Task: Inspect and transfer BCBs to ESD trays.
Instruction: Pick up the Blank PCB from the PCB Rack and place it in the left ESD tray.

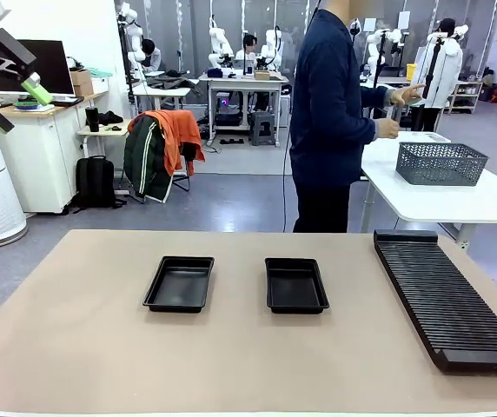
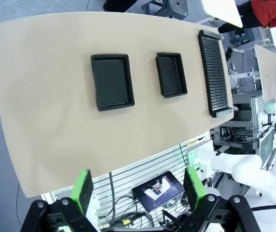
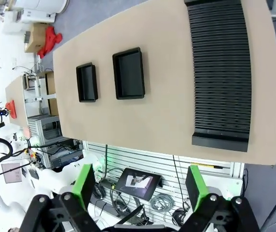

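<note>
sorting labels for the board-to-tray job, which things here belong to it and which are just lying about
Job: left ESD tray, right ESD tray, both empty.
Lying about: black slotted rack, grey mesh basket on the white side table.

Black ESD trays (image 1: 179, 284) and black ribbed rack (image 1: 447, 300) on beige table (image 1: 83, 347); grey lattice-patterned basket (image 1: 440, 163) beyond

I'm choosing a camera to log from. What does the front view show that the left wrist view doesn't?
Front view: the person, torso and hands, at the far side, and a grey mesh basket on a white side table. Left wrist view: a tablet below the table edge. Both: two empty ESD trays, the slotted rack and the open left gripper.
</note>
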### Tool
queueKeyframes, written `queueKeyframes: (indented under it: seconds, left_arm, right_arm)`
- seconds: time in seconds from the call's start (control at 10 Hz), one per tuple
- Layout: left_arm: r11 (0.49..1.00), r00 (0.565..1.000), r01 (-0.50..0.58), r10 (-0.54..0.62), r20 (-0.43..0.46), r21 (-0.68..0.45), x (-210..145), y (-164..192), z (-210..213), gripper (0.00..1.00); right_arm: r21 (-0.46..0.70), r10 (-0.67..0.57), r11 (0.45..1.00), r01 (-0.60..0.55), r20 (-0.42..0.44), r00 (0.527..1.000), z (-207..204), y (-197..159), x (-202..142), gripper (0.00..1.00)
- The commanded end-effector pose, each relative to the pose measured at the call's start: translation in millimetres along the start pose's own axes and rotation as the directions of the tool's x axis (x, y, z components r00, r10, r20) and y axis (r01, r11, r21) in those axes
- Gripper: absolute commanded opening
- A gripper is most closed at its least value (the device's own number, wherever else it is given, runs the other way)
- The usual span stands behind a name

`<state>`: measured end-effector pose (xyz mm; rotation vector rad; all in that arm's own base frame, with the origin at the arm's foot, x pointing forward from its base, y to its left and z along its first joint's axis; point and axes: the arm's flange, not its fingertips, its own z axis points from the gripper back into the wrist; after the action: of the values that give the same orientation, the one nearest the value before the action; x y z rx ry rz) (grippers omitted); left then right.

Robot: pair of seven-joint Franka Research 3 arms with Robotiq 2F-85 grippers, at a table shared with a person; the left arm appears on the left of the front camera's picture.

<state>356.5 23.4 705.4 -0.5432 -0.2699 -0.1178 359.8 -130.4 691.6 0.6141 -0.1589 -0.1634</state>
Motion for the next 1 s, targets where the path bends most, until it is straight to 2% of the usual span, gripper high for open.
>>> queueKeyframes:
  seconds: [0.0,0.1,0.2,0.6,0.9]
  left_arm:
    - [0.999,1.0,-0.022,0.022,0.01,0.024,-6.1,-6.7,8.2,1.0]
    - [0.999,1.0,-0.025,0.024,0.016,0.029,-8.5,-9.6,10.7,1.0]
    - [0.999,0.999,-0.025,0.024,0.023,0.034,-10.3,-11.0,14.1,1.0]
    - [0.999,0.998,-0.041,0.039,0.058,0.03,-19.8,-9.9,19.7,1.0]
    - [0.999,0.996,-0.045,0.043,0.08,0.029,-24.1,-14.4,23.8,1.0]
  right_arm:
    - [-0.005,0.02,1.0,-0.02,0.004,1.0,7.8,3.4,-2.1,1.0]
    - [0.0,0.029,1.0,-0.029,0.016,0.999,11.7,4.9,-1.4,1.0]
    - [0.031,0.095,0.995,-0.096,0.06,0.994,15.6,9.4,-0.4,1.0]
    - [0.029,0.154,0.987,-0.155,0.028,0.988,19.4,37.4,18.1,1.0]
    - [0.026,0.142,0.989,-0.142,0.029,0.989,25.9,44.8,30.4,1.0]
